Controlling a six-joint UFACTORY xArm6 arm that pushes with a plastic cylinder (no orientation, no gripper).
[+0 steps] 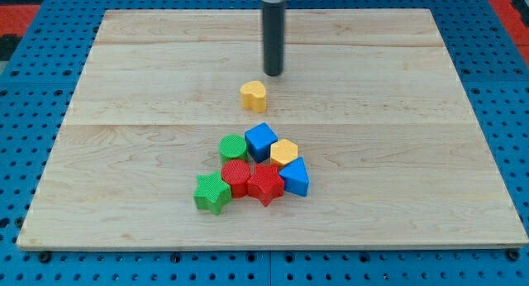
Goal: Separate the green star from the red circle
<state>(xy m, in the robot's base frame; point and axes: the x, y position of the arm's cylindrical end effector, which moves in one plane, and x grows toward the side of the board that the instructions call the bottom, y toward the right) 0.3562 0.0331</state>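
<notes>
The green star [212, 193] lies at the lower left of a tight cluster near the board's bottom middle. It touches the red circle [235, 178] on its right. My tip [273, 73] stands well above the cluster toward the view's top, just up and right of a lone yellow block [254, 95]. It touches no block.
The cluster also holds a green circle [233, 147], a blue cube [260, 141], a yellow hexagon [283, 152], a red star [265, 183] and a blue triangle [296, 178]. The wooden board [124, 88] lies on a blue pegboard.
</notes>
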